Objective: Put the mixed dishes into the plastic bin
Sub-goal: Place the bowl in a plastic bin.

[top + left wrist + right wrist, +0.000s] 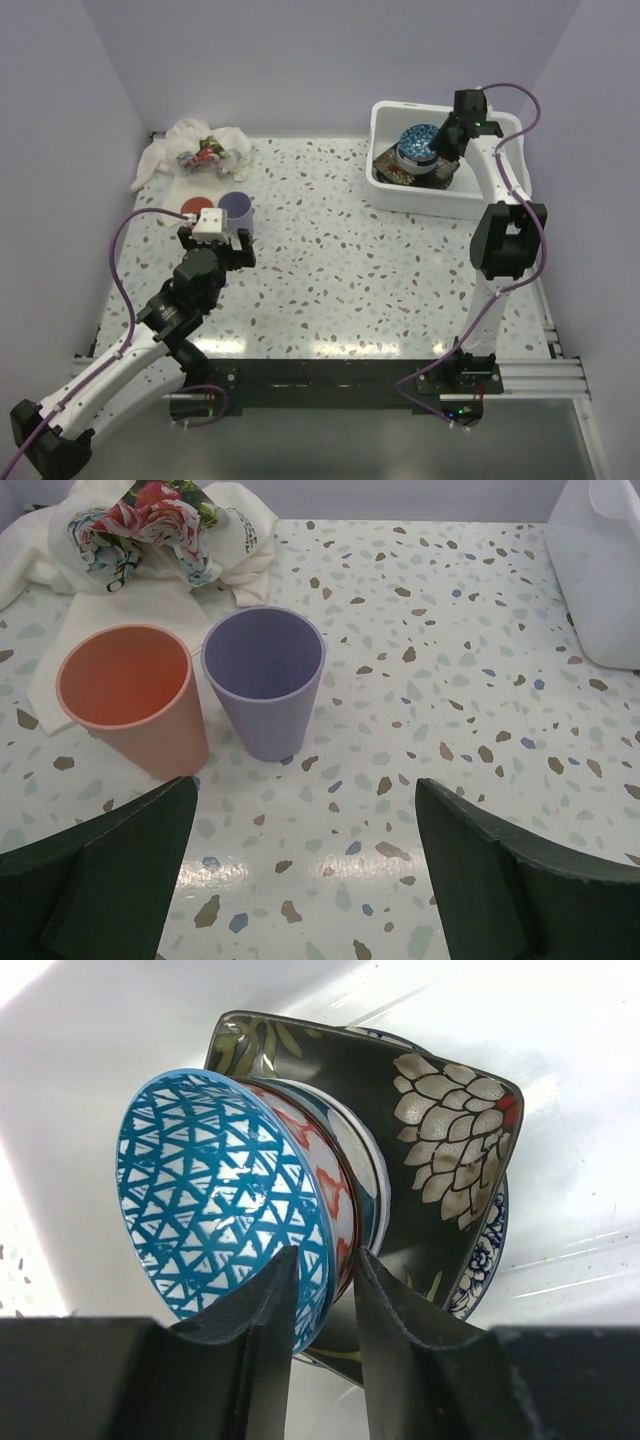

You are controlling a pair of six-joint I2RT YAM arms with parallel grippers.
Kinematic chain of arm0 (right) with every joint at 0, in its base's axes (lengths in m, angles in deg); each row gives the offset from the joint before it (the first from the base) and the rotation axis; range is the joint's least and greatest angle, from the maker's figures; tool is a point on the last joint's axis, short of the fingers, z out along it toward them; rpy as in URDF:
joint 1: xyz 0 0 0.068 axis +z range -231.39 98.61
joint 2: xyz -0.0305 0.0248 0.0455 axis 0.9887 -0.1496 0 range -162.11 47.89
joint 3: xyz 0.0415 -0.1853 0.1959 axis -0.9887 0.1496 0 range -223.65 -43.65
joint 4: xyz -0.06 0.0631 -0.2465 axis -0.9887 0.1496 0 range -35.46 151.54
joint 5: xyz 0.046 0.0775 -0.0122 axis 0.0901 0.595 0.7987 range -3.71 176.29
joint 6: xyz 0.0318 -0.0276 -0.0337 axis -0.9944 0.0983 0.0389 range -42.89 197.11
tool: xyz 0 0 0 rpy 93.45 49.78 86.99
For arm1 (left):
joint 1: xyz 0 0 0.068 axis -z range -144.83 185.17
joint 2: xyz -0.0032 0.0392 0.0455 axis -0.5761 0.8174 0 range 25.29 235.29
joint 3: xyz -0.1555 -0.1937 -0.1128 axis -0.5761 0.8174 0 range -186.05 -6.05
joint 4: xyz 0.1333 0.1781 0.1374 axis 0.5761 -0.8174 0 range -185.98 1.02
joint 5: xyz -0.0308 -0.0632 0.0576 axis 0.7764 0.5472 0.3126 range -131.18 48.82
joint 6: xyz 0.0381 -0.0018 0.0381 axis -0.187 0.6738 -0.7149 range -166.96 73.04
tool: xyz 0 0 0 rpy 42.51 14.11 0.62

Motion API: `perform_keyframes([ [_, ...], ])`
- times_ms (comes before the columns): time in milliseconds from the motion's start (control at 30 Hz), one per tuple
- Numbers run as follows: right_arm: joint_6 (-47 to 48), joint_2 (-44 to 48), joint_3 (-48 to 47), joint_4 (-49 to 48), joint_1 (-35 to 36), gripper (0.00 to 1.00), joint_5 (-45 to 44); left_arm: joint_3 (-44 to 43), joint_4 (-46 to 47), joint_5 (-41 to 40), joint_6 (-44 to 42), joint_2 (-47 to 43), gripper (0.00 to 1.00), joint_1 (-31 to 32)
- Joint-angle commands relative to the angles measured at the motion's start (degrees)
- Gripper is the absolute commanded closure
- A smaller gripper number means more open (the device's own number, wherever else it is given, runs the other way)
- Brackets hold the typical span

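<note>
While right jaws release the bowl (222,1210), left jaws gape before cups (266,685) and cloth (160,540).

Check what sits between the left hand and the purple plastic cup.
Nothing: only bare speckled terrazzo tabletop separates the open left hand from the purple plastic cup, as the left wrist view shows. The orange plastic cup stands beside it.

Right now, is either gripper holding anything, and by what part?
Right gripper is letting go of the blue triangle-patterned bowl at its rim, one finger inside, one outside, in the plastic bin. Left gripper is open, holding nothing.
</note>
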Motion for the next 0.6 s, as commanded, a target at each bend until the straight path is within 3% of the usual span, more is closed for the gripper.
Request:
perform_keyframes([
  [0, 0.8, 3.0, -1.2, -2.5, -0.2, 0.64, -0.9, -0.9, 2.5, 0.5, 0.3, -0.1, 0.05, -0.5],
  [267, 0.7, 5.2, 0.6, -2.5, -1.9, 0.64, -1.4, -0.8, 2.2, 0.7, 0.5, -0.5, 0.05, -0.6],
  [567, -1.1, 5.4, 3.3, -3.9, -3.7, 0.8, 1.3, -0.9, 2.0, 0.9, 0.6, -0.5, 0.05, -0.6],
])
